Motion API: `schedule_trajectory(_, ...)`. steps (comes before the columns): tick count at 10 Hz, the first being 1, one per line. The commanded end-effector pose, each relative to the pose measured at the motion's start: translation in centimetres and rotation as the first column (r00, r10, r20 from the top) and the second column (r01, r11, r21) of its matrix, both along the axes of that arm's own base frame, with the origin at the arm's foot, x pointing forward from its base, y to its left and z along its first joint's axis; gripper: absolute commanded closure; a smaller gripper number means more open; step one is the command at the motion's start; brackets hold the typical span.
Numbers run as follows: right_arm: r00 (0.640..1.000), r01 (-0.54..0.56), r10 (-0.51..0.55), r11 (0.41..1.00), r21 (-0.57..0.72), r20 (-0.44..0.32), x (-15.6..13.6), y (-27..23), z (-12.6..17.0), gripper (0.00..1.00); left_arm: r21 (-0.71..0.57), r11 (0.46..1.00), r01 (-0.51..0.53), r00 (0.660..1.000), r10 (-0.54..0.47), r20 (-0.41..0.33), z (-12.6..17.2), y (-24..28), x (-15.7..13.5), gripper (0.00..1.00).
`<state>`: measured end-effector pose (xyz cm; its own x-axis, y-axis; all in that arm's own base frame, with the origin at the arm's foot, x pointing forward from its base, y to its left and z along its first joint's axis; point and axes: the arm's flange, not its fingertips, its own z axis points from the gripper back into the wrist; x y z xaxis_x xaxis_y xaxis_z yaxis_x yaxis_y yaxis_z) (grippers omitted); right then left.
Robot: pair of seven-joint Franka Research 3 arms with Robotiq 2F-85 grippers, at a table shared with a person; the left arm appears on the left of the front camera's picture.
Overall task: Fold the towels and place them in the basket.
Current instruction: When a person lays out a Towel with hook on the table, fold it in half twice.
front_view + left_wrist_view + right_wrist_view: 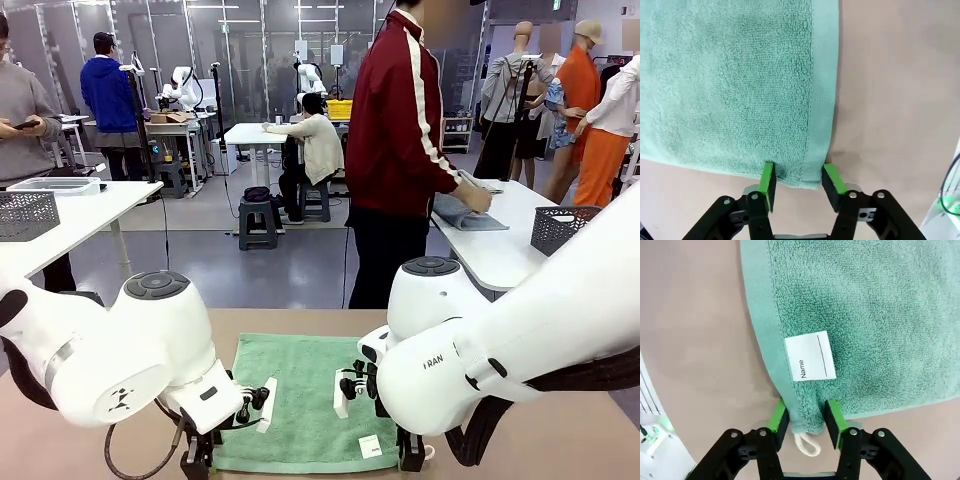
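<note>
A mint green towel [300, 400] lies flat on the brown table [560, 440] between my two arms. In the left wrist view my left gripper [800, 180] straddles a near corner of the towel [730, 85]; its green pads [768, 180] stand a little off the hem. My right gripper [806, 420] straddles the other near corner of the towel [865, 315], just below the white tag [810, 356], and the corner loop [807, 445] hangs between its fingers. Both sets of jaws are part-way in around the cloth. A dark grey mesh basket [560, 228] stands on the side table at right.
A person in a red jacket [400, 120] stands past the far edge, turned to the right side table with a hand on a blue-grey towel [465, 215]. Another grey mesh basket [25, 215] sits on the left side table. Bare tabletop flanks the green towel.
</note>
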<state>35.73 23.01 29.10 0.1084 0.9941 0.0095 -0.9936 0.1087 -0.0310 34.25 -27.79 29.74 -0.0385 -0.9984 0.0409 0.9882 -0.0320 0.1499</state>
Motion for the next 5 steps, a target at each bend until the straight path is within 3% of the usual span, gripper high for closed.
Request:
schedule_trajectory(1,0.999,-0.019,0.019,1.000,0.011,-0.037,-3.56,-2.88,-1.64,0.60,-0.005,1.000,0.015,0.999,-0.015,-0.046,1.47,0.42,0.73,0.49)
schedule_trajectory(5,0.998,-0.024,0.025,1.000,0.018,-0.050,-3.36,-2.77,-1.62,0.60,-0.005,1.000,0.018,0.995,-0.018,-0.102,2.05,0.31,1.41,0.49)
